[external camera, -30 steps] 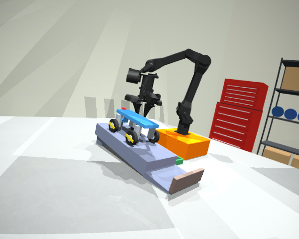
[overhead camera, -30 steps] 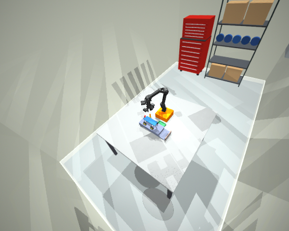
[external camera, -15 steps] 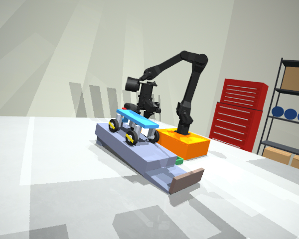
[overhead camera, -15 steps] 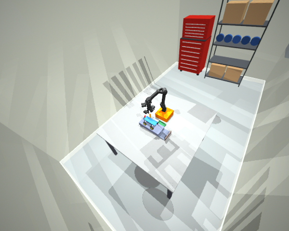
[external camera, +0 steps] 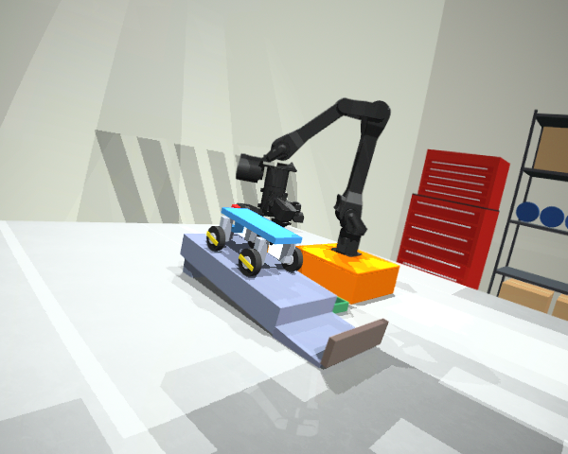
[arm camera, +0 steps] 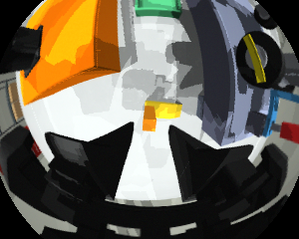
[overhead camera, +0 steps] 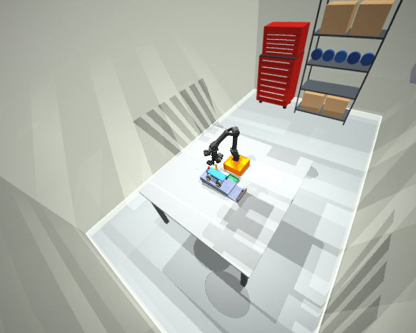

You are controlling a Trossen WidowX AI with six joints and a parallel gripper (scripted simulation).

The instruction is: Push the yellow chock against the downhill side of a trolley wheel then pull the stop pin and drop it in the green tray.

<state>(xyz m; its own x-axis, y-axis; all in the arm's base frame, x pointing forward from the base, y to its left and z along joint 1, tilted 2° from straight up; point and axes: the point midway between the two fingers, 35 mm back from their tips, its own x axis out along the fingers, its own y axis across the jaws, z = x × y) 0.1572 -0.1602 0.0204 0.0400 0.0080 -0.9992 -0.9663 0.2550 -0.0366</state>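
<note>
Showing yellow w/ orange handle, chock (arm camera: 162, 110) (overhead camera: 215, 166) prob. sits upright nr ramp (arm camera: 216, 75) (overhead camera: 219, 185) (external camera: 255, 288).

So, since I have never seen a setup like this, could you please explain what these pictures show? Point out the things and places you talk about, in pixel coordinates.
The machine is a single black robot arm on an orange block (overhead camera: 241, 167) (external camera: 377, 279) (arm camera: 65, 47), ending in a two-fingered gripper (arm camera: 151, 126). One picture looks down from high up, one looks across the table from the side, and the round one comes from the arm's wrist.

On the table (overhead camera: 186, 200) stands a grey-blue ramp (overhead camera: 232, 186) (external camera: 293, 291) (arm camera: 221, 85) carrying a blue-topped trolley (overhead camera: 216, 173) (external camera: 262, 225), with a red-headed pin (arm camera: 294, 133) at its upper end. Beside the ramp are a green tray (overhead camera: 233, 177) (external camera: 341, 305) (arm camera: 157, 7) and the yellow chock (arm camera: 166, 110). The gripper's fingers stand partly open, holding nothing.
</note>
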